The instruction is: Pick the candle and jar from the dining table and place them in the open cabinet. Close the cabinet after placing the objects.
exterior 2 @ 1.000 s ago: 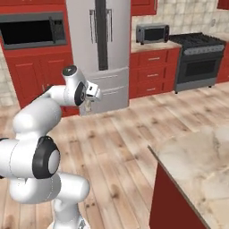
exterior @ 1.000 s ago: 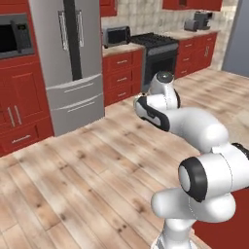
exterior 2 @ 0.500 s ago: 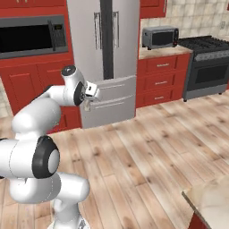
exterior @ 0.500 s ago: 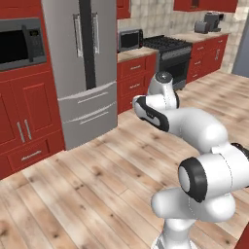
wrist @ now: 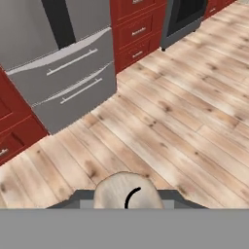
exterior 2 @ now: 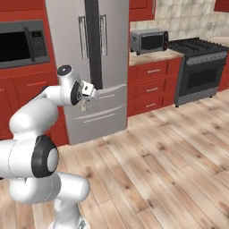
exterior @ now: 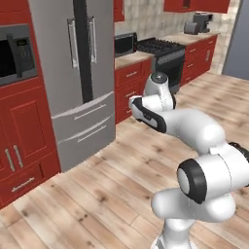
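So the end effector (exterior 2: pixel 83 106) is up in the air in front of the fridge, and it's clamped onto the candle (wrist: pixel 127 190). In the hand view the candle is the pale round thing sitting right at 6 o'clock, squeezed between the two dark finger tips, with a little curved black wick mark on its top. In the right base view you can just make out a small pale stub (exterior 2: pixel 83 106) hanging under the hand, at about 6 o'clock from the white wrist block. From the left base view the hand is hidden behind the arm's own forearm, so no luck seeing the grip from there.

Going outward: below the candle it's all light wood plank floor (wrist: pixel 160 131). At roughly 11 o'clock from the candle in the hand view are the two grey freezer drawers of the steel fridge (wrist: pixel 68 78), with red drawers (wrist: pixel 133 34) at about 12 to 1 o'clock and the dark oven front (wrist: pixel 187 12) further toward 1.

In the right base view the fridge (exterior 2: pixel 89 53) stands right behind the hand, a built-in microwave (exterior 2: pixel 22 44) at 9 o'clock of it, a toaster oven (exterior 2: pixel 149 41) on the worktop (exterior 2: pixel 147 56) at 2 o'clock, and the black stove (exterior 2: pixel 201 67) farther right.
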You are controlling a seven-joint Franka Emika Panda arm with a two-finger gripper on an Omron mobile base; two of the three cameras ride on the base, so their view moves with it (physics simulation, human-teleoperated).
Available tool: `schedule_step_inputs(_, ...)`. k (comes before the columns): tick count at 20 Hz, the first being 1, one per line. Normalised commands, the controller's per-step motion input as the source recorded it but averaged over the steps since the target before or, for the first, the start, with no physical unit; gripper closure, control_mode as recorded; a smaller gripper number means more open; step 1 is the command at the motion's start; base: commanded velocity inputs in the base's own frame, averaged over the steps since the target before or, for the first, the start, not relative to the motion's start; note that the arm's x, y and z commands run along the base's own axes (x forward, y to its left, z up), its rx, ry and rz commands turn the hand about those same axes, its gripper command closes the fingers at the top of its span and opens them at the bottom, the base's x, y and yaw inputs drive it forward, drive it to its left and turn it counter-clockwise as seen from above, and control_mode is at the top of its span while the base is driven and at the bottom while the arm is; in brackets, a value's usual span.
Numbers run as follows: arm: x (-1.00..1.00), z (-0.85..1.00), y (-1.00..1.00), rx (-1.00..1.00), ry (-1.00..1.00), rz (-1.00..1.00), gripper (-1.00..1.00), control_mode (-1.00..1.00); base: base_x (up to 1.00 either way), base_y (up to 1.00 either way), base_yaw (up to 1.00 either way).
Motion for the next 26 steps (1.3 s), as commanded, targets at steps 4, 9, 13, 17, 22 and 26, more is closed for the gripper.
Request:
schedule_step_inputs(4, 0.00, 0.00, 0.00, 0.00, 0.00, 0.00, 1.00, 1.00, 0.98, 0.00, -0.38)
schedule_step_inputs(9, 0.00, 0.00, 0.00, 0.00, 0.00, 0.00, 1.00, 1.00, 0.87, -0.08, -0.39)
schedule_step_inputs(13, 0.00, 0.00, 0.00, 0.00, 0.00, 0.00, 1.00, 1.00, 0.95, -0.02, -0.33)
schedule_step_inputs(17, 0.00, 0.00, 0.00, 0.00, 0.00, 0.00, 1.00, 1.00, 1.00, -0.14, -0.19)
schedule_step_inputs(22, 0.00, 0.00, 0.00, 0.00, 0.00, 0.00, 1.00, 1.00, 1.00, -0.31, -0.06)
schedule_step_inputs(26, 0.00, 0.00, 0.00, 0.00, 0.00, 0.00, 1.00, 1.00, 1.00, -0.44, 0.00)
